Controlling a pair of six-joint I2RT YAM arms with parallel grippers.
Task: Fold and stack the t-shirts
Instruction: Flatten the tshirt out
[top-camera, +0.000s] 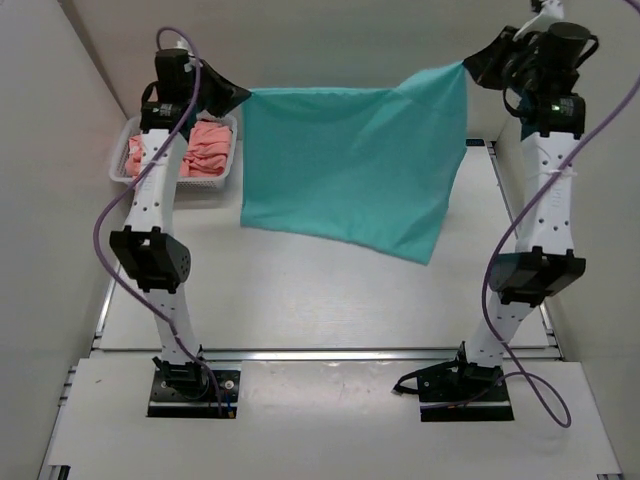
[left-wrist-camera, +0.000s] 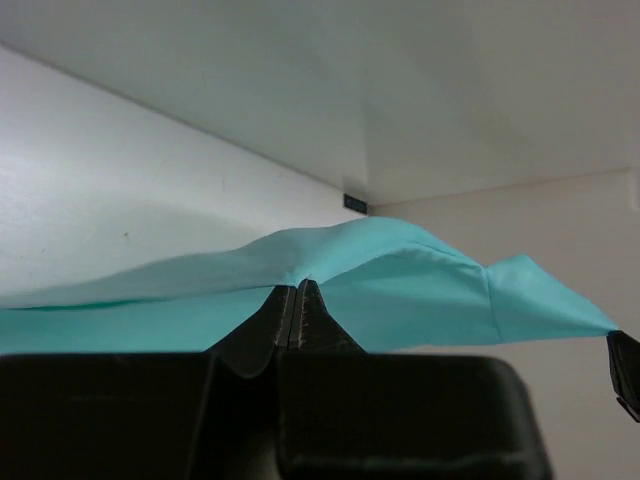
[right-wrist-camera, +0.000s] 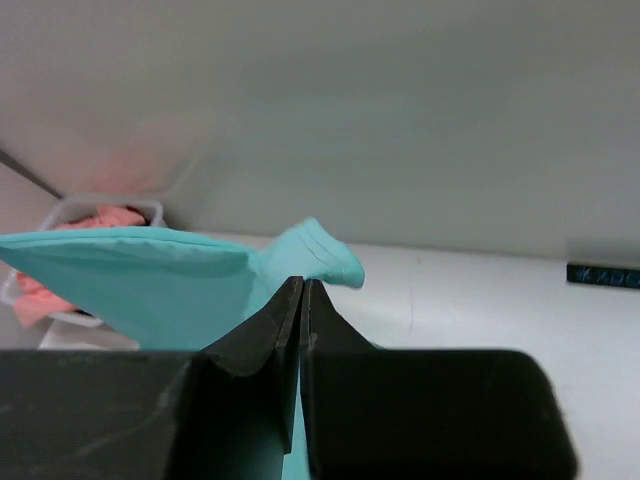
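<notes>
The soft teal-green cloth t-shirt (top-camera: 350, 170) hangs in the air as a flat sheet above the far half of the white desk (top-camera: 300, 300), stretched between both arms. The left gripper (top-camera: 243, 95) is clenched on the upper left corner. The right gripper (top-camera: 468, 68) is clamped on the upper right corner, which sits a little higher (both wrist views show the fingers pressed together with cloth pinched between them). The bottom hem slopes, its lowest corner on the right side. At the far left corner of the desk, crumpled salmon-pink t-shirts (top-camera: 205, 148) lie inside a white plastic mesh basket (top-camera: 228, 182).
</notes>
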